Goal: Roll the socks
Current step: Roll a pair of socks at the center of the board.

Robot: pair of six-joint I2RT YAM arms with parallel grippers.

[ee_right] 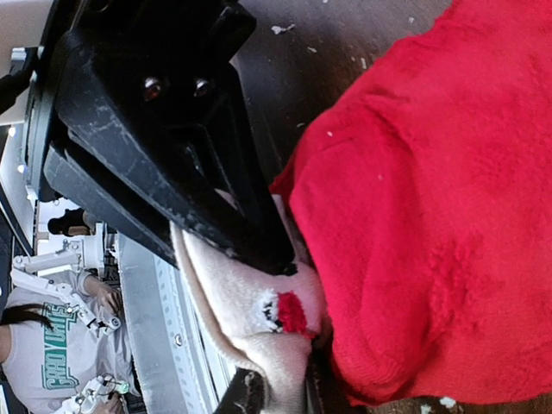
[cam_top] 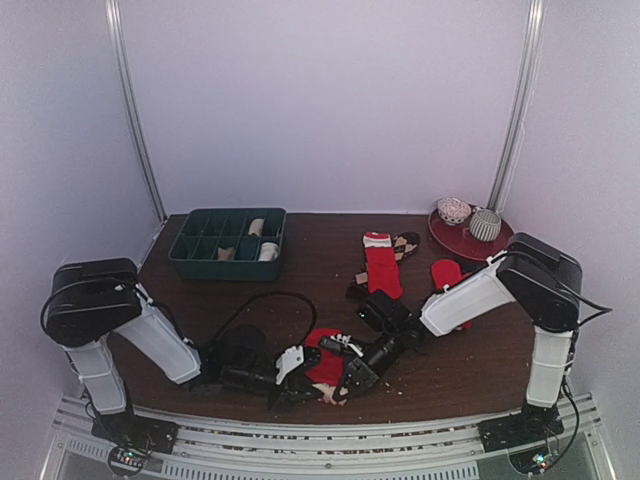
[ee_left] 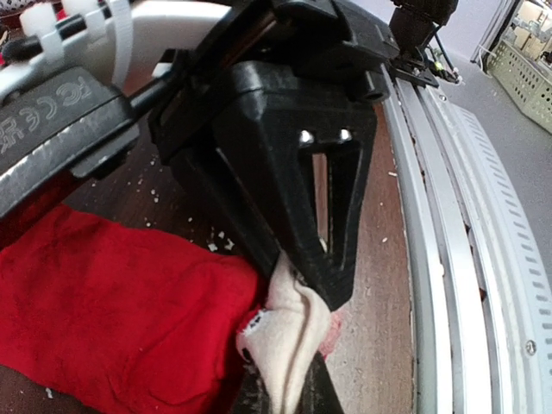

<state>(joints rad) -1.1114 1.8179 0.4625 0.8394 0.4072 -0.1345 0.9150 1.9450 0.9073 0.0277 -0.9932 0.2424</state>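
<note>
The left claw (ee_left: 315, 345) is clamped on the cream end (ee_left: 285, 323) of the red sock (ee_left: 112, 310); the right claw (ee_right: 269, 332) pinches the same end, probably to tension it for rolling. The sock lies at the near edge of the tabletop (cam_top: 300, 270).

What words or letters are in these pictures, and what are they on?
"FC": on the grey casing at the top left of the left wrist view; the marks next to it are too blurred to read.
Green letters on a person's T-shirt, right wrist view: too small and tilted to read.
Red sock: no writing.
Top view: nothing readable.
</note>
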